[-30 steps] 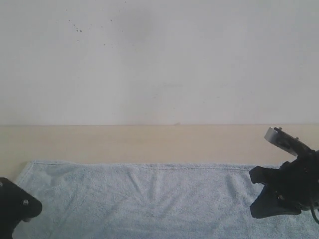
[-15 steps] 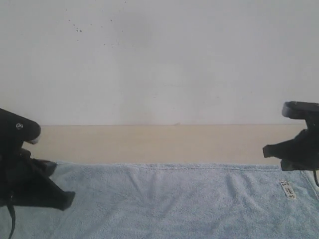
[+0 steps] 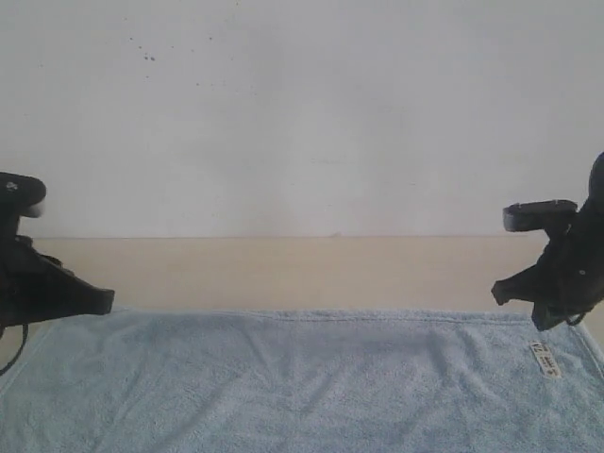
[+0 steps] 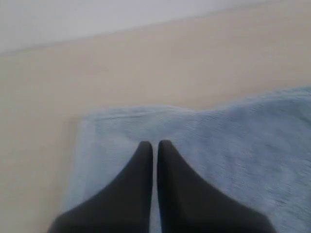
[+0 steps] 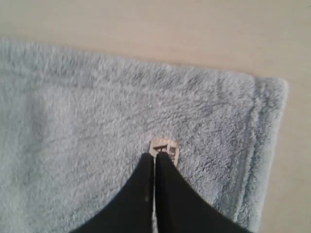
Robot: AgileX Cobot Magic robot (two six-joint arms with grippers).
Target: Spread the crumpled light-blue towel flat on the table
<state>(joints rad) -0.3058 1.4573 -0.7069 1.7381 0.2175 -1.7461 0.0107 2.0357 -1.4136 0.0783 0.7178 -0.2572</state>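
Fluffy, matt terry cloth of the towel (image 3: 302, 377) over the smooth, matt, wood-look table (image 3: 302, 274).

Exterior low frontal, wrists overhead, towel (image 3: 302, 377) shared

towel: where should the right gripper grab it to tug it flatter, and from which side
The hemmed corner past the white label, coming in from over the table on its outer edge. The towel lies flat, so only the thicker border at the corner likely offers a pinchable lip.

Label (image 3: 543, 360) on towel (image 3: 302, 377): print illegible
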